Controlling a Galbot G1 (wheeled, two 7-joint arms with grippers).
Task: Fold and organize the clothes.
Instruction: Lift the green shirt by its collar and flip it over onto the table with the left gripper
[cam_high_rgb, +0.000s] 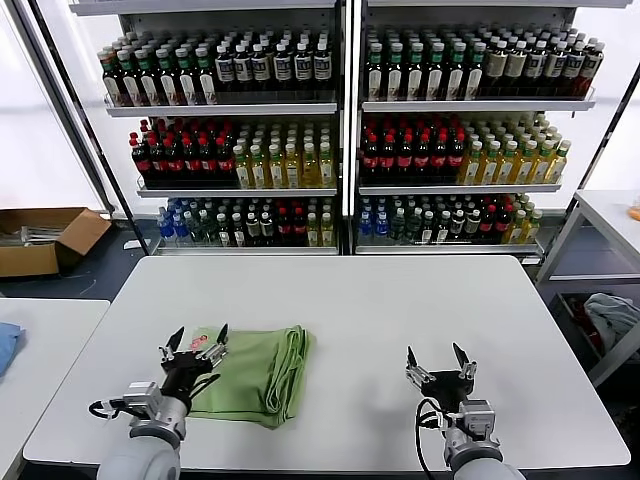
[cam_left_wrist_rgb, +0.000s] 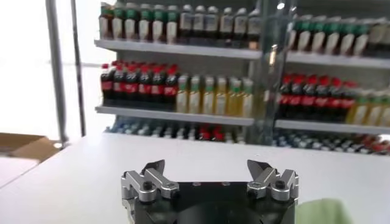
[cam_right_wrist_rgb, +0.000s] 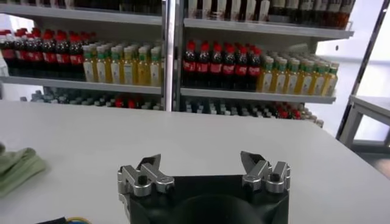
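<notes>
Two grippers stand with fingers spread wide and hold nothing. In the head view, the left gripper (cam_high_rgb: 196, 342) hovers over the near-left edge of the polo shirt (cam_high_rgb: 262, 372), which lies on the white table (cam_high_rgb: 400, 310) left of centre as a folded, roughly square pad, its doubled soft edges stacked along the right side and a bit of red-and-white print peeking out by the fingers. The right gripper (cam_high_rgb: 439, 361) waits well apart, over bare table on the right. Folding looks nearly done — I judge the step in hand to be letting go after a fold; the next move calls for either one more fold or squaring the pad up, gripping thin limp layers without dragging them. From the left wrist, the left gripper (cam_left_wrist_rgb: 210, 176) shows open metal fingers and a pale green corner of cloth beside it. From the right wrist, the right gripper (cam_right_wrist_rgb: 201, 173) is equally open — the shirt (cam_right_wrist_rgb: 18, 167) is a rumpled green edge far off.
</notes>
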